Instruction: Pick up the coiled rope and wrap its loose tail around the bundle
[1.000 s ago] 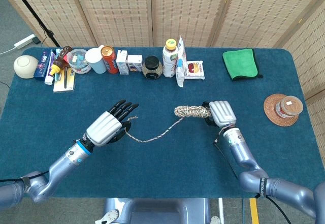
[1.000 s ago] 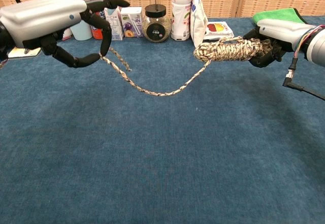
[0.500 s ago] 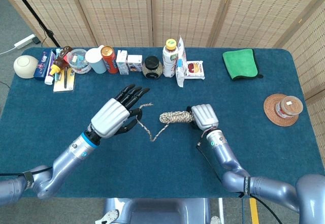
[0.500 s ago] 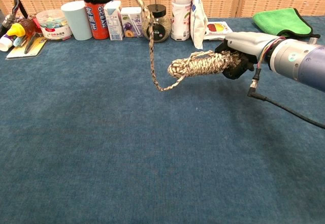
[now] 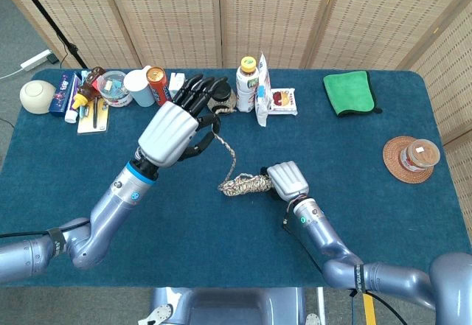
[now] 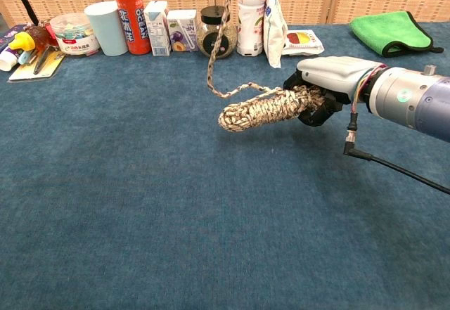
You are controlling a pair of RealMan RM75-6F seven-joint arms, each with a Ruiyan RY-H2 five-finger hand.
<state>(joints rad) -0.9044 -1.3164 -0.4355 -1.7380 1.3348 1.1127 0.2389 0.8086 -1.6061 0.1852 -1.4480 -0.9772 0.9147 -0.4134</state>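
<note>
Fingers of the right hand [image 6: 320, 92] clasp the rope bundle [image 6: 264, 108]; left hand [image 5: 177, 126] pinches its tail [image 5: 229, 156].

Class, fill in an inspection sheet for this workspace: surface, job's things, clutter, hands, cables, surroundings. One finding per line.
Surface: blue cloth table.
Job's things: rope bundle held off the table; loose tail runs up from it.
Clutter: red can, cup, jar, bottle along the far edge; green cloth; coaster.
Hands: right hand grips the bundle; left hand holds the tail raised.
Cables: black cable from the right wrist.
Surroundings: woven screens.
</note>
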